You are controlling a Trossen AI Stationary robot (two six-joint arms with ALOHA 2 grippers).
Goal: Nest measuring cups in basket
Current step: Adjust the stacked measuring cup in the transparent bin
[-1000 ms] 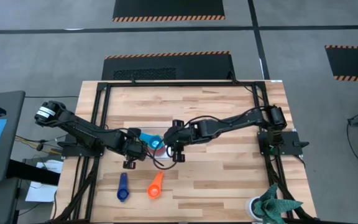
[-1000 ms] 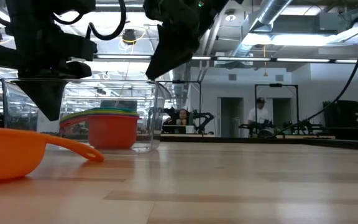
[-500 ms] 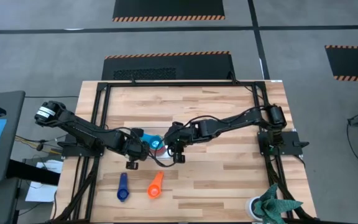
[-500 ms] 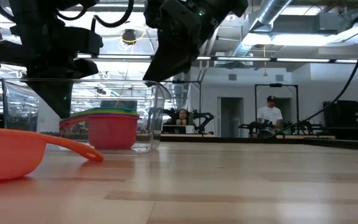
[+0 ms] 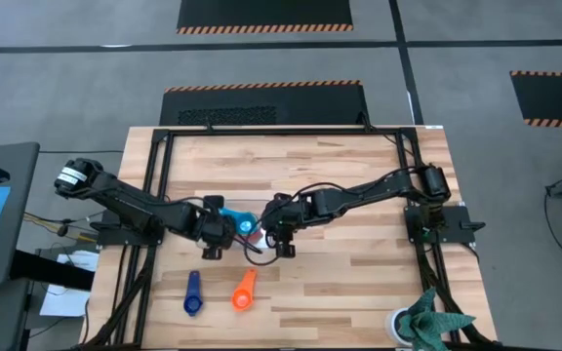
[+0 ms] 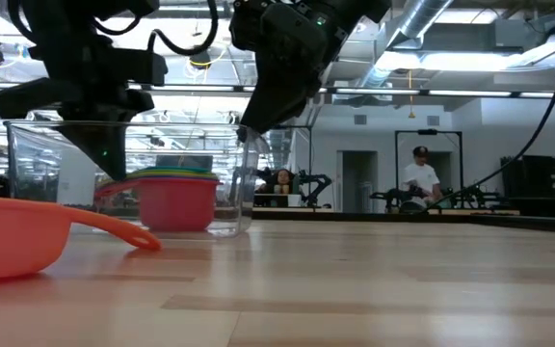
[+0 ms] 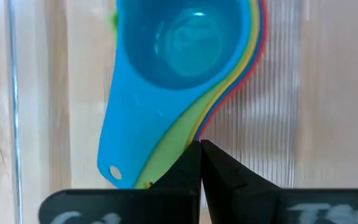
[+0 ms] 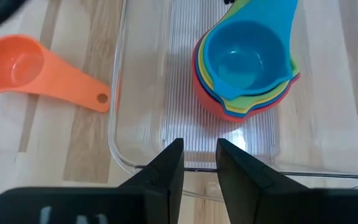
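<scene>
Both arms had shifted since a second earlier: the left gripper (image 5: 210, 237) had slid toward the basket's middle, and the right gripper (image 5: 283, 237) had dropped slightly toward the near edge of the worktop (image 5: 340, 283). From my remote seat, I saw the left arm reaching in from the left and the right arm from the right, meeting over the clear basket (image 8: 328, 137) at mid-worktop. That basket had stayed where it was. Inside it sat the nested stack of measuring cups (image 8: 244, 71), red at the bottom and light blue on top, its handles fanned toward the left gripper. The left jaws were shut together, tips just at the stacked handles (image 7: 160, 155); I could not tell whether they touched them. The right jaws stood parted, gripping nothing, over the basket's end wall. The orange cup (image 5: 245, 290) and the dark blue cup (image 5: 193, 292) lay unmoved outside the basket, nearer the front edge.
</scene>
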